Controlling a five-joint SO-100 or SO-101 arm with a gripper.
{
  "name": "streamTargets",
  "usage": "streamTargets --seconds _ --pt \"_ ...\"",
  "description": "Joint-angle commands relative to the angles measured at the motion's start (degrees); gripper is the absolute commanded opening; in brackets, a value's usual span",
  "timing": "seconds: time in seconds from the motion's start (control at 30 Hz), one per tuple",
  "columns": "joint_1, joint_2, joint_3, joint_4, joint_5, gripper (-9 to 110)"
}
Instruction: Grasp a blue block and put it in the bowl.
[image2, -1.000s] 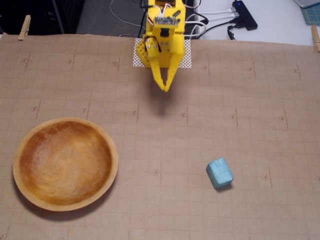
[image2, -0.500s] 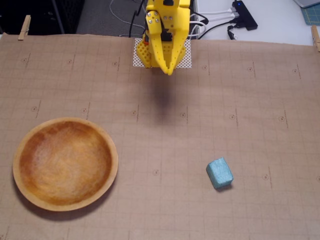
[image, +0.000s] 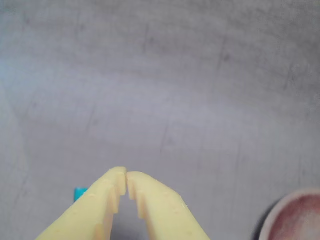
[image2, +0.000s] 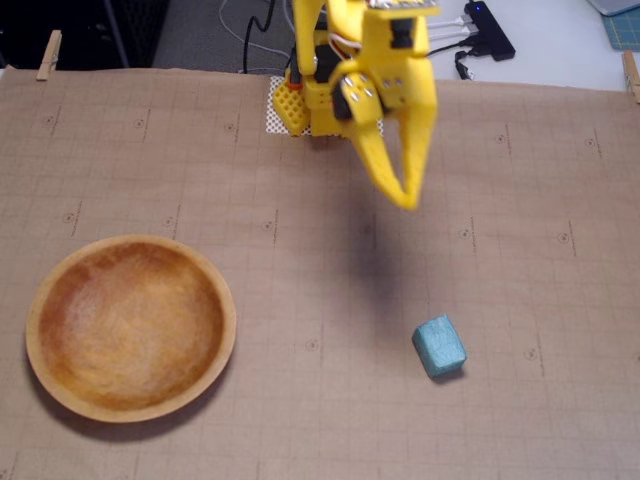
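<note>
The blue block (image2: 439, 346) lies on the brown paper mat at the lower right of the fixed view; in the wrist view only a teal sliver of the block (image: 80, 192) shows left of the fingers. The wooden bowl (image2: 130, 326) sits at the lower left, and its rim (image: 295, 215) enters the wrist view's bottom right corner. My yellow gripper (image2: 407, 198) hangs above the mat, up and left of the block, with its tips touching and nothing between them. In the wrist view the gripper (image: 125, 175) is shut.
A brown gridded paper mat (image2: 500, 250) covers the table. The arm's base stands on a white mesh pad (image2: 285, 112) at the top centre. Cables and a black hub (image2: 488, 28) lie beyond the mat's top edge. Wooden clothespins (image2: 48, 54) clip the mat's corners.
The arm has swung from top centre toward the right and lower in the fixed view, closer to the block. The block and bowl have not moved. The gripper stays shut.
</note>
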Motion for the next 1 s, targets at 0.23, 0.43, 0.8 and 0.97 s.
streamTargets --seconds 0.23,0.43,0.8,0.97 --pt "-1.1 -14.3 5.1 -23.6 -0.4 -3" --pt "-1.0 -19.8 4.7 -23.2 -0.5 6" --pt "-0.9 -20.1 6.9 -21.2 -10.3 38" --pt "-1.0 -20.0 10.4 -21.4 -10.5 47"
